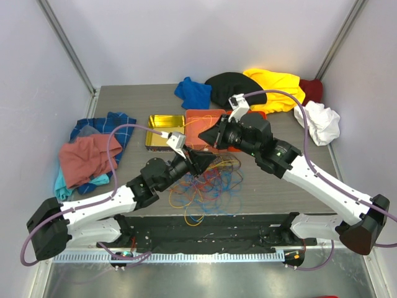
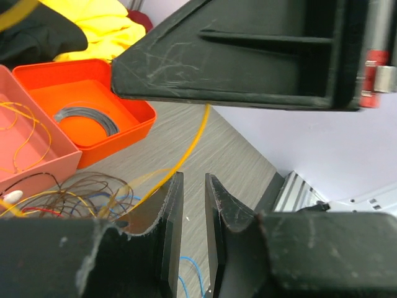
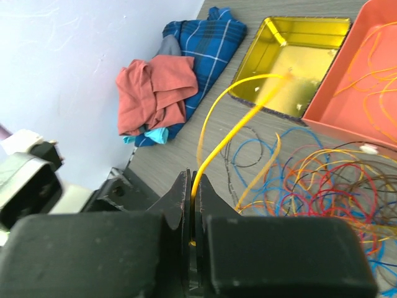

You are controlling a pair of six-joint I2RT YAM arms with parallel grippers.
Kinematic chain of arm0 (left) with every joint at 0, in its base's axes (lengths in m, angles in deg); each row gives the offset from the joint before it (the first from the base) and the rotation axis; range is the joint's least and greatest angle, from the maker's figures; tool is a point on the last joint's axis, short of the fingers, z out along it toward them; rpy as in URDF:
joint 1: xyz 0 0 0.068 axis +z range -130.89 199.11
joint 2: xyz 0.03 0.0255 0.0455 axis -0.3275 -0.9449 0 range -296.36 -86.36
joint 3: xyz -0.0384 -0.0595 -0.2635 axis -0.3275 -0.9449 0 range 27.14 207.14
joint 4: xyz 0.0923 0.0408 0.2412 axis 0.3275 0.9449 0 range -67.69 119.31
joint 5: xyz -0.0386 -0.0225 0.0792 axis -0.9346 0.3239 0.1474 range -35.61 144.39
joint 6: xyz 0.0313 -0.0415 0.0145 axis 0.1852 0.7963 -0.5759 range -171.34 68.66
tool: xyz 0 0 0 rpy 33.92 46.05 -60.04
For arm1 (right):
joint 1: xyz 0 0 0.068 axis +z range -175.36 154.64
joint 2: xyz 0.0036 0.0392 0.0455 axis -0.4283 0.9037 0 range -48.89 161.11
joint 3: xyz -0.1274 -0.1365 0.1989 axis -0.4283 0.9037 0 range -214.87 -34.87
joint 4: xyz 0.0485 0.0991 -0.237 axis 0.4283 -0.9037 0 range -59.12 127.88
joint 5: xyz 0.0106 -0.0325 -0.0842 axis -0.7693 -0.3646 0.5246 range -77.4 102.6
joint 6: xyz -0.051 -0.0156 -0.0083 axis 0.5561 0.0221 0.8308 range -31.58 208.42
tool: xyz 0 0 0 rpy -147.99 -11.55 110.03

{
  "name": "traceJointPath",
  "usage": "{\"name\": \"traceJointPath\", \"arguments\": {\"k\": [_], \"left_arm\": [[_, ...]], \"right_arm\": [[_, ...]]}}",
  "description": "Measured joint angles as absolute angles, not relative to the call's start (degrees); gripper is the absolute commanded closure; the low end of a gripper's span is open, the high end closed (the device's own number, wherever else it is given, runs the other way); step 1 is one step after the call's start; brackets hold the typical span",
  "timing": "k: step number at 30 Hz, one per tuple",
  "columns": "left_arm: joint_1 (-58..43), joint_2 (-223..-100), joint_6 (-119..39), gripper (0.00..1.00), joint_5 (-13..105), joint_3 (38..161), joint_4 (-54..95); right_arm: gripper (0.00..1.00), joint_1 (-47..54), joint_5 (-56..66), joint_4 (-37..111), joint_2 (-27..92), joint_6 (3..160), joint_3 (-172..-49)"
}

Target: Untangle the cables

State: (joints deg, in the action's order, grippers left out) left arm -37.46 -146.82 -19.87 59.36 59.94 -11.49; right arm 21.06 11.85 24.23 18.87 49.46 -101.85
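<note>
A: Grey desk [image 1: 267, 195] inside pale walls. Where do the cables [image 1: 208, 186] lie?
B: Heaped mid-desk. The right pincer [image 3: 193, 186] is clamped on one yellow cable [image 3: 214, 118], holding it raised, probably to draw it free. The left pincer [image 2: 193, 186] stands slightly apart and empty, just beside that strand

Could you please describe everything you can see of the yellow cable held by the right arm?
The yellow cable is a thin, glossy, flexible wire. The fingers of the right gripper are shut on it; from there it rises and arcs toward the gold tray, its far end blurred. The other cables lie tangled beside it.
</note>
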Motion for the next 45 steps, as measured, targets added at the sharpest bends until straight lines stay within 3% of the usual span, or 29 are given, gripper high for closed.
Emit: {"name": "traceJointPath", "arguments": {"k": [4,8,11,13,14,22,23,25,40,45], "left_arm": [[-37.5,-149.6,-19.9,0.81,60.6,59.9,-12.5],[-37.5,-151.2,-19.9,0.95,62.1,59.9,-12.6],[-37.5,-151.2,-20.0,0.97,63.0,60.0,-12.6],[-37.5,-151.0,-20.1,0.91,63.4,60.0,-12.5],[-37.5,-150.7,-20.1,0.81,63.5,60.0,-12.3],[-37.5,-140.1,-19.8,0.58,63.2,60.0,-3.1],[-37.5,-139.3,-19.9,0.51,63.1,60.0,-2.4],[-37.6,-137.8,-20.4,0.45,62.6,60.0,-0.2],[-37.9,-146.5,-16.8,0.43,63.5,60.0,13.6],[-37.9,-146.8,-15.7,0.43,63.7,60.0,13.6]], "right_arm": [[0.99,21.1,10.3,25.5,18.9,48.0,-100.3],[0.99,21.1,9.7,25.6,18.8,47.4,-99.0],[0.99,21.0,9.7,25.5,17.9,47.3,-98.6],[0.99,21.0,9.7,25.5,16.9,47.3,-98.6],[0.99,21.0,9.8,25.5,16.2,47.3,-98.5],[0.99,21.1,15.4,22.6,7.6,49.4,-91.6],[0.99,21.1,16.6,21.6,6.1,49.6,-90.0],[0.99,21.1,19.2,20.1,3.3,49.8,-86.2],[0.99,21.0,28.3,14.4,-5.8,44.5,-68.7],[0.88,21.0,27.9,15.0,-5.1,41.5,-61.7]]}}
